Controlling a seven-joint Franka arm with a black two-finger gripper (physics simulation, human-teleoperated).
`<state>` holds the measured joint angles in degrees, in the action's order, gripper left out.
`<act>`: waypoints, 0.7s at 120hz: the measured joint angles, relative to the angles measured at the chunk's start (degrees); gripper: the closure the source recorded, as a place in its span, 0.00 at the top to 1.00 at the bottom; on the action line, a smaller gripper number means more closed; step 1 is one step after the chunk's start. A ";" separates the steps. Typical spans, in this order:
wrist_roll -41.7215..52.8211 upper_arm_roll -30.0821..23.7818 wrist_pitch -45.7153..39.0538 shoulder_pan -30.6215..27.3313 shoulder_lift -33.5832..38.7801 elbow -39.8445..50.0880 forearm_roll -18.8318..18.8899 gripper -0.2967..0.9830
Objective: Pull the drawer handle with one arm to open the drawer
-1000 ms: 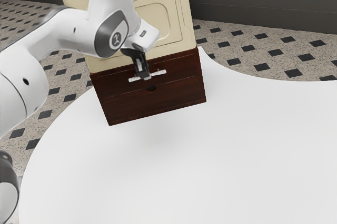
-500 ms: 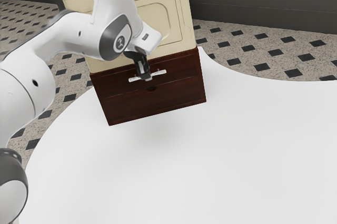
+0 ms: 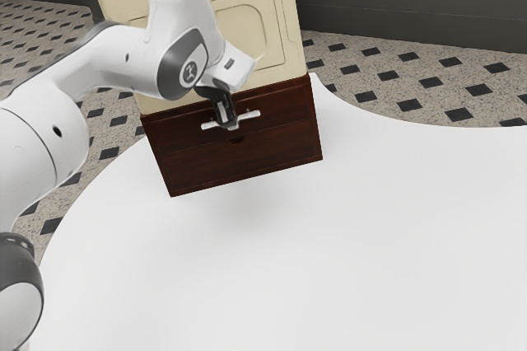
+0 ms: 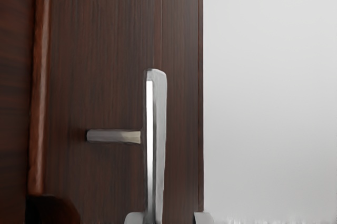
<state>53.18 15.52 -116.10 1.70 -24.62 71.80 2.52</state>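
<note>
My end effector (image 3: pixel 231 124) just edged down to the drawer handle (image 3: pixel 252 114), parted, seemingly straddling it ungripped; upper drawer (image 3: pixel 286 105) still shut, so grip before pulling.

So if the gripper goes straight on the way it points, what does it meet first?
Probably the drawer handle, right by the gripper; depth is unclear, so it might slip past toward the drawer front.
</note>
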 joint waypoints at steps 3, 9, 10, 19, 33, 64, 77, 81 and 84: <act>-0.03 0.00 0.00 -0.01 0.08 0.15 0.00 0.25; -0.08 0.02 0.01 -0.01 0.32 0.52 -0.01 0.25; -0.09 0.02 0.02 -0.02 0.37 0.59 -0.01 0.25; -0.17 0.02 0.04 0.03 1.13 1.50 0.00 0.24; -0.33 -0.07 0.06 0.25 3.40 4.33 -0.02 0.23; -0.78 -0.48 0.04 1.56 5.39 7.12 -0.96 0.23; -0.99 -0.50 -0.20 1.90 7.16 9.56 -1.14 0.23; -1.06 -0.50 -0.34 2.09 7.64 10.27 -1.17 0.23; -1.11 -0.50 -0.43 2.20 8.02 10.76 -1.17 0.23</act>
<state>52.07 15.02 -116.53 3.90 -16.60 82.56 1.35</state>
